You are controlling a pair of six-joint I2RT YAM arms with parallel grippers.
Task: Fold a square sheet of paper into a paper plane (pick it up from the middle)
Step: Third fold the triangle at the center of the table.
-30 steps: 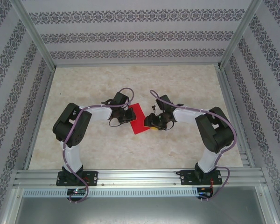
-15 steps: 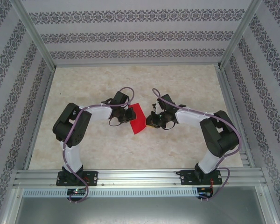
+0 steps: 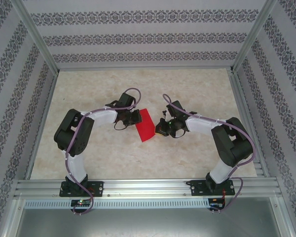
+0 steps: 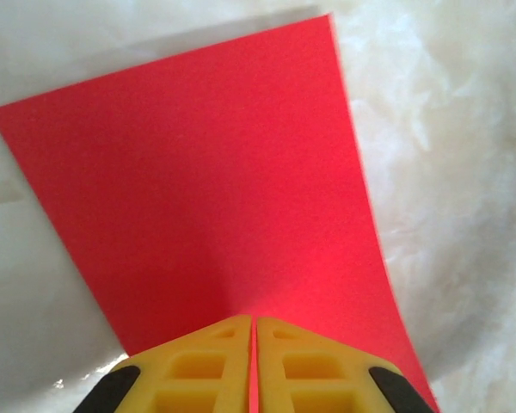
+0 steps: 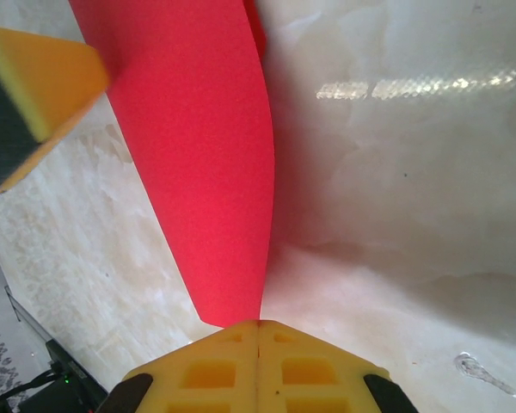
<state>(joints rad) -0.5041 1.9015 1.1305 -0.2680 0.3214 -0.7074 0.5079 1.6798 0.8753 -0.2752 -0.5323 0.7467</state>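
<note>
Square sheet of paper [image 3: 144,125], bright red, is held by the right gripper over the middle of the desk [image 3: 187,89], and from above it looks narrow and slanted. On the left, the left arm [image 3: 74,143] rises from its base, bends at a dark elbow and sends its white forearm rightward. The left gripper [image 3: 134,117] points right with its yellow fingers [image 4: 206,361] slightly apart at the sheet's near edge. Ahead of it the red surface spreads to two sharp far corners and bows slightly. Whether any part of the sheet touches the desk cannot be told. Just beyond that gripper the sheet runs to the right gripper [image 3: 159,129], which is clamped tight on a narrow end of the paper; from there the paper sweeps up and away in a curve. The right arm [image 3: 227,143] mirrors the left one, its elbow out near the right rail [image 3: 246,118] and its forearm reaching leftward. Bare pale desk lies open beyond both grippers toward the far wall, and behind them toward the near rail [image 3: 148,187]. The left rail [image 3: 42,118] stands apart from the left elbow.
</note>
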